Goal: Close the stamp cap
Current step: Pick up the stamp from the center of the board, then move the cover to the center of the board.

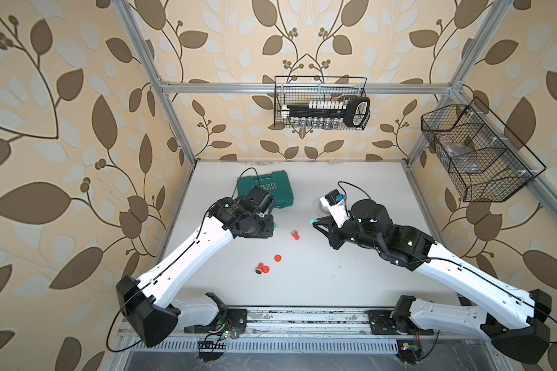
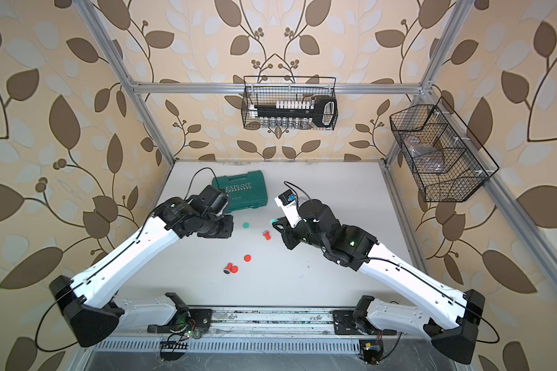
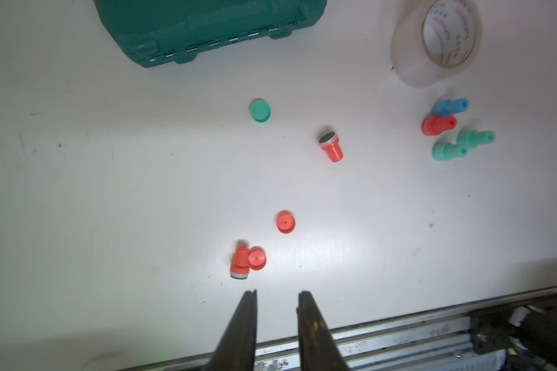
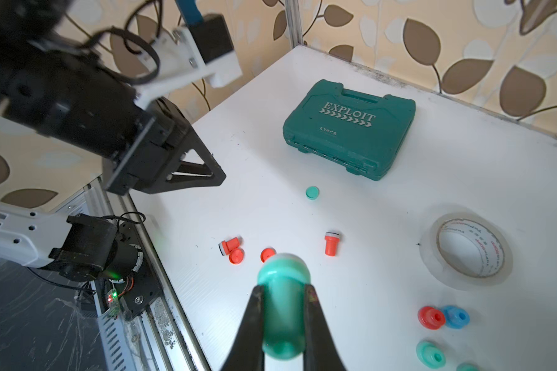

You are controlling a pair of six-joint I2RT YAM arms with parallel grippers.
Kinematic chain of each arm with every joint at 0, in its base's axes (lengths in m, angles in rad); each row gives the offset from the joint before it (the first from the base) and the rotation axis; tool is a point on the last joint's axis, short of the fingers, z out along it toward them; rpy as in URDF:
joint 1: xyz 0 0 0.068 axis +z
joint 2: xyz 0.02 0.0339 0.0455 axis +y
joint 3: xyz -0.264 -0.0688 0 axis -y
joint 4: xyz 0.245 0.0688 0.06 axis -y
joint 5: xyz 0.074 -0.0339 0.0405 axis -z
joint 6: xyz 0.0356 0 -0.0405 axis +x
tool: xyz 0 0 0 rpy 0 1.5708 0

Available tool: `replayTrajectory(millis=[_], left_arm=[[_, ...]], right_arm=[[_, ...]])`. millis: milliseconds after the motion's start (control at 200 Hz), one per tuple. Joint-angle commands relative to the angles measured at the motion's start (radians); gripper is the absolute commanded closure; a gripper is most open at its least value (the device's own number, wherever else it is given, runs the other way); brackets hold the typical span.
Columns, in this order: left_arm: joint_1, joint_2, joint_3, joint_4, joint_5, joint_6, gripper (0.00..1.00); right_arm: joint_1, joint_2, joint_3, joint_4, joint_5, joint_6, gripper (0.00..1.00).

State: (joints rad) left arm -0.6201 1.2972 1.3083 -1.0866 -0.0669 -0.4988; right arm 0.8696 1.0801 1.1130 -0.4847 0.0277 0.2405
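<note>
My right gripper [image 4: 283, 289] is shut on a green stamp [image 4: 282, 308], gripping its body from both sides and holding it above the table. The stamp's wide end, with a white rim, points away from the wrist, and it shows in both top views [image 1: 313, 221] [image 2: 273, 221]. A loose green cap [image 3: 260, 110] [image 4: 312, 192] [image 2: 245, 225] lies flat on the white table in front of the teal case. My left gripper [image 3: 278, 293] hovers over the table's front part, open by a narrow gap with nothing between its fingers.
A teal tool case [image 1: 266, 189] lies at the back left and a tape roll [image 3: 438, 41] at the right. Two uncapped red stamps [image 3: 331, 149] [image 3: 240, 261] and two red caps [image 3: 285, 221] [image 3: 257, 258] lie mid-table. Capped blue, red and green stamps [image 3: 447, 125] cluster near the tape.
</note>
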Motion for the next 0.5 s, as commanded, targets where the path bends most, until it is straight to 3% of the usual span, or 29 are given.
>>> replayTrajectory(millis=[0, 180, 495], left_arm=[[0.021, 0.107, 0.014, 0.081, -0.042, 0.088, 0.83], [0.105, 0.318, 0.052, 0.150, 0.017, 0.141, 0.95], [0.173, 0.588, 0.160, 0.214, 0.065, 0.166, 1.00]], right_arm=[[-0.033, -0.041, 0.005, -0.015, 0.012, 0.040, 1.00], [-0.060, -0.081, -0.008, -0.026, 0.010, 0.041, 1.00], [-0.070, -0.114, -0.030, -0.045, 0.023, 0.049, 1.00]])
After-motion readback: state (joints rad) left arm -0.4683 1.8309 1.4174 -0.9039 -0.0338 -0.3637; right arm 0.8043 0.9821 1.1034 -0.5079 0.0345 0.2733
